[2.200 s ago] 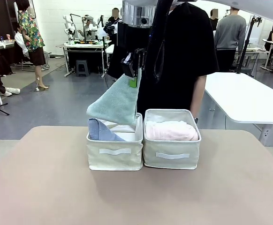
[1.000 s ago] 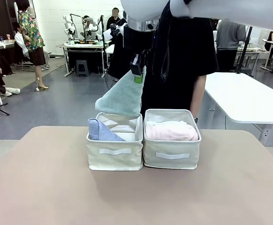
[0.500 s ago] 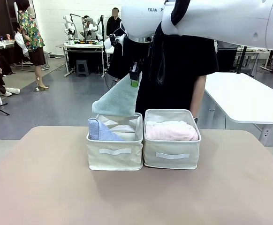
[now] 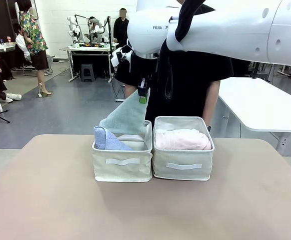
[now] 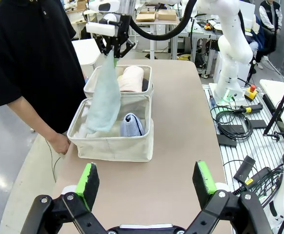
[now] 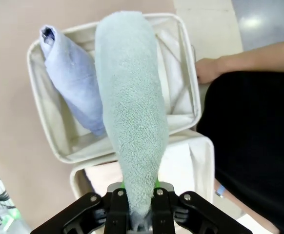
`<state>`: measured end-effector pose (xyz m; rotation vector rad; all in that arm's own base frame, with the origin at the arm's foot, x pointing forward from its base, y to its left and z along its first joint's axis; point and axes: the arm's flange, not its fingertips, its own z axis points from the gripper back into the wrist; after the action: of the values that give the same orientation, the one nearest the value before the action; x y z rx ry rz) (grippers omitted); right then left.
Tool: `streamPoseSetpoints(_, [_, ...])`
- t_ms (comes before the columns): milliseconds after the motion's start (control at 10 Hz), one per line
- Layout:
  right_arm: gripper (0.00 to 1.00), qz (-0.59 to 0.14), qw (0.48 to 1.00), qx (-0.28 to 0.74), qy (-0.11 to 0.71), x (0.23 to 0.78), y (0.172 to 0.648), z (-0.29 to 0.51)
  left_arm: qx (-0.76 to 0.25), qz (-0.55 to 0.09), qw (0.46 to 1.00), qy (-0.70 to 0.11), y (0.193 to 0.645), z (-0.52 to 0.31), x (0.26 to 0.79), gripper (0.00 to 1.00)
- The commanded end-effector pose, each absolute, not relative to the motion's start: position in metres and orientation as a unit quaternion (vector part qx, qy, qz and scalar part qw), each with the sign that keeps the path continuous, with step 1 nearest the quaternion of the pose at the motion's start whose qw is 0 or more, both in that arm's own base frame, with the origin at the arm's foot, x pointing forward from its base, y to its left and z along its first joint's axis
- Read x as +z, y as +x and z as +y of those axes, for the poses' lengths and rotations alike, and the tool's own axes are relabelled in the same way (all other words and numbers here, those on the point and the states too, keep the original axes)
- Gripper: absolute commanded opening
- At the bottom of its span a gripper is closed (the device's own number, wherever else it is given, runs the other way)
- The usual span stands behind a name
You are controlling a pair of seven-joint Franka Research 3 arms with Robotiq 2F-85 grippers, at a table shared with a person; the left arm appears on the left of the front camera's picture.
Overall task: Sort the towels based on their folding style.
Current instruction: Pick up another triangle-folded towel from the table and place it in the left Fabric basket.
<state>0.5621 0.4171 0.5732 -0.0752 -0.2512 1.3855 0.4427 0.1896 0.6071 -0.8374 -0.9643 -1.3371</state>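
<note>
1 mint towel (image 4: 128, 116) hangs from clenched right tool (image 4: 143, 95), tip pinched.
Soft, light, limp; dangling over left bin (image 4: 122, 162), lavender towel (image 4: 105, 140) at its 9 o'clock; left tool (image 5: 147, 180) released.

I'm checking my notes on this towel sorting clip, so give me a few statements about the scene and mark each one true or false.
1. The right gripper is shut on the mint-green towel. True.
2. The mint-green towel hangs over the bin that holds the pink towel. False: it hangs over the left bin, which holds the lavender-blue towel; the pink towel lies in the right bin.
3. The left gripper is open and holds nothing. True.
4. The two bins stand far apart on the table. False: they stand side by side.
5. The person's hand is near the left bin's edge. True.
</note>
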Motion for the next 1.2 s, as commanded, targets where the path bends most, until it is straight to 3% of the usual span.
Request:
streamPoseSetpoints(0, [0.14, -0.104, 0.754, 0.648, -0.038, 0.563, 0.571, 0.42, -0.582, -0.424, 0.593, -0.36, 0.44, 0.19, 0.607, 1.0])
streamPoseSetpoints(1100, [0.14, 0.001, 0.754, 0.656, -0.016, 0.474, 0.578, 0.431, -0.582, -0.424, 0.593, -0.36, 0.44, 0.19, 0.607, 1.0])
